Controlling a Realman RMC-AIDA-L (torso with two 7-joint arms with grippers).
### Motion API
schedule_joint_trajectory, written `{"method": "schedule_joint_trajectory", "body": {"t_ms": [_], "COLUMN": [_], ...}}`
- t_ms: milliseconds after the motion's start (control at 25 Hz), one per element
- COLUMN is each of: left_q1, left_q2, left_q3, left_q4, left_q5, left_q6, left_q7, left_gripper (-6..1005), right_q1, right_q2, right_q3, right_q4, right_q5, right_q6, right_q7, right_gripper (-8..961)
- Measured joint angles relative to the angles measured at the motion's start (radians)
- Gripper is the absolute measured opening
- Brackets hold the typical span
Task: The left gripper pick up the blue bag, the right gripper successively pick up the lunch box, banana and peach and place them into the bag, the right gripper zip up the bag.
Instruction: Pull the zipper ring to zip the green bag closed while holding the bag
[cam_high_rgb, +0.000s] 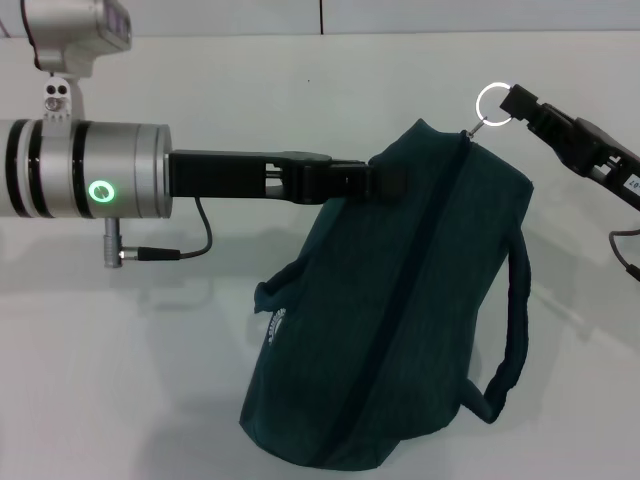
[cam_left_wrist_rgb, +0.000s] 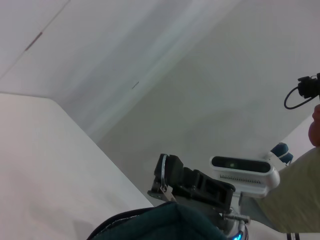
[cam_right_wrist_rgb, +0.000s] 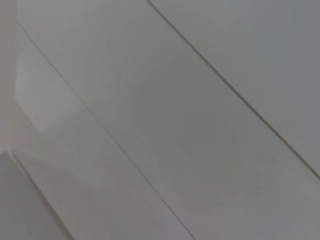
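L gripper (cam_high_rgb: 385, 180) reaches in from the left, fingers clamped on the upper edge of the bag (cam_high_rgb: 400, 320), holding it up off the table (cam_high_rgb: 130, 360). Bag hangs tilted, zip line running closed along its length, one handle (cam_high_rgb: 512, 330) looping on the right side, logo (cam_high_rgb: 277, 325) on the left. R gripper (cam_high_rgb: 515, 102) sits at the bag's top corner, pinched on the zip ring (cam_high_rgb: 493, 102). Lunch box, banana, peach not visible.
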Motion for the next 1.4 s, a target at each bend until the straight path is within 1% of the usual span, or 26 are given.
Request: {"method": "schedule_joint_trajectory", "body": {"t_ms": [280, 600, 760, 1040, 1400], "left_q1": [0.001, -0.009, -0.006, -0.001, 0.002], "left_q2": [-0.001, -0.002, -0.004, -0.005, -0.003], "left_q3": [0.006, 0.006, 0.006, 0.007, 0.006], "left_q4": [-0.024, -0.088, -0.089, -0.137, -0.152], "left_q5": [-0.007, -0.009, -0.013, -0.038, -0.057], "left_q6": [0.008, -0.034, -0.032, -0.025, 0.021], "left_q7": [0.014, 0.034, 0.04, 0.08, 0.12], "left_gripper": [129, 129, 128, 128, 128], "right_q1": [-0.003, -0.002, 0.004, 0.0, -0.002], "right_q2": [0.0, 0.0, -0.002, -0.003, -0.002], "right_q3": [0.0, 0.0, -0.001, -0.008, -0.026], "right_q4": [0.009, 0.01, 0.01, 0.012, 0.025], "right_q5": [0.002, 0.004, -0.002, -0.008, -0.01], "right_q6": [0.009, 0.018, 0.065, 0.115, 0.167], "right_q7": [0.012, 0.067, 0.137, 0.214, 0.256], "right_gripper": [19, 19, 19, 19, 19]}}
